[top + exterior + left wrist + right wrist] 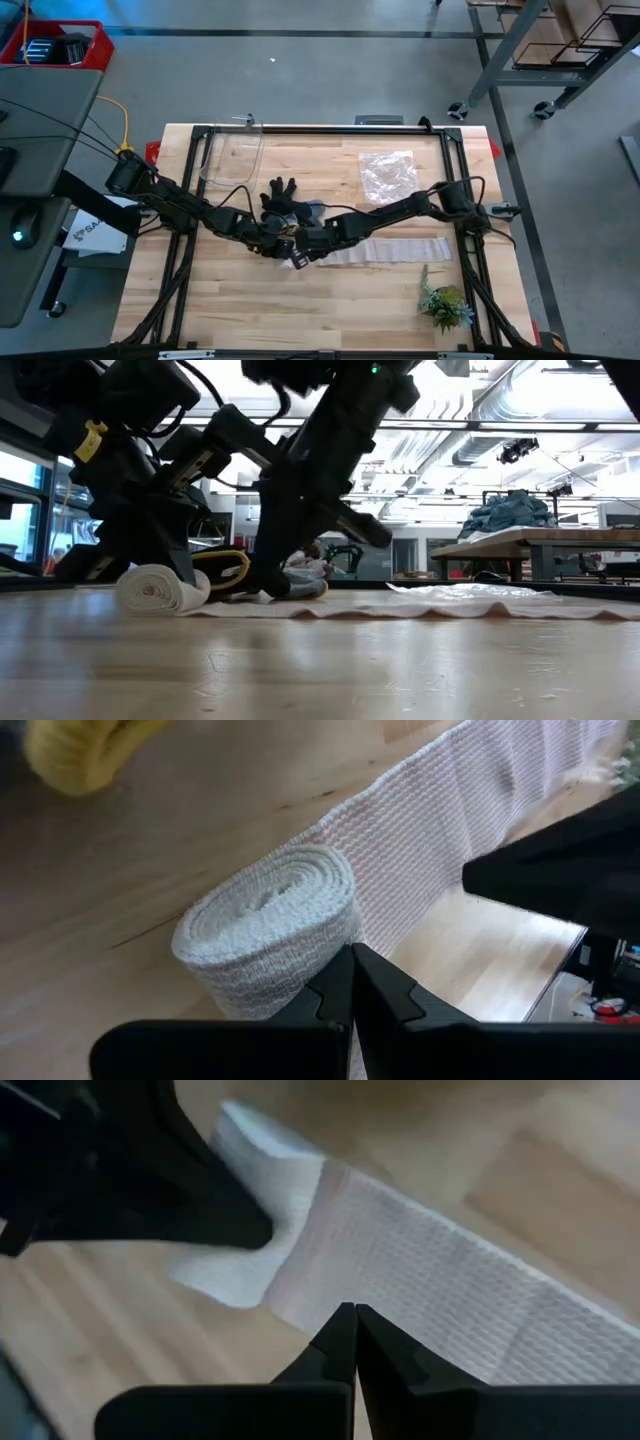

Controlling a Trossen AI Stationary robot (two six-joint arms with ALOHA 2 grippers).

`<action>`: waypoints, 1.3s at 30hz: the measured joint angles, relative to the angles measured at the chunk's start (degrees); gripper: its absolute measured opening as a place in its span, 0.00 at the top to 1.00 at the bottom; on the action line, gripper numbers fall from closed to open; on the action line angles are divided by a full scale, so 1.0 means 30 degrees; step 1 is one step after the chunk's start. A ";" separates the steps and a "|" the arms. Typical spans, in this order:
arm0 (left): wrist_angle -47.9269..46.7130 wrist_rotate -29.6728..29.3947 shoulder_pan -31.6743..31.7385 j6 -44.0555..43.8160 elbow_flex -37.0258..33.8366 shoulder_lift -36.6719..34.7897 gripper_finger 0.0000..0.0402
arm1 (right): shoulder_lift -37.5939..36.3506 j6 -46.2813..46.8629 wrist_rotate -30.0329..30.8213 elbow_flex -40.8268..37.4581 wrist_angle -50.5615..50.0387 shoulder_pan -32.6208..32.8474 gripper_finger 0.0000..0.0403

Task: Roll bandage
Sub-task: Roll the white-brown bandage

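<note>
I see the bandage lying across the middle of the table, its left end wound into a small roll and the rest stretched flat toward the right. My left gripper sits low just beside the roll, its fingers pressed together with nothing between them. My right gripper hangs over the flat strip just right of the roll, fingers likewise closed and empty. A glove lies behind the grippers, a plastic bag farther right, and a small plant near the front right corner.
</note>
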 joint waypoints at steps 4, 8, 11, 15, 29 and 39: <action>-0.0425 0.0196 -0.0021 0.0128 0.0033 -0.0022 1.00 | 0.0335 -0.0138 -0.0496 0.0046 0.0825 -0.0055 1.00; -0.0435 0.0360 0.0001 0.0348 0.0035 -0.0022 1.00 | 0.0366 -0.0528 -0.0139 0.0046 0.0796 -0.0055 1.00; -0.0482 0.0387 -0.0029 0.0312 0.0042 -0.0022 1.00 | 0.0281 -0.0725 0.0579 0.0046 0.0704 0.0100 1.00; -0.0228 0.0253 0.0012 0.0788 0.0017 -0.0102 1.00 | 0.0085 -0.2434 0.1347 0.0023 0.0779 0.0280 1.00; 0.0599 0.1019 0.0293 0.3720 -0.0009 -0.0411 1.00 | -0.0076 -1.7259 0.0385 0.0024 0.1467 0.0616 1.00; 0.0701 0.0976 0.0417 0.4113 -0.0009 -0.0474 1.00 | 0.0045 -2.0661 0.0388 -0.2856 0.7157 0.0426 1.00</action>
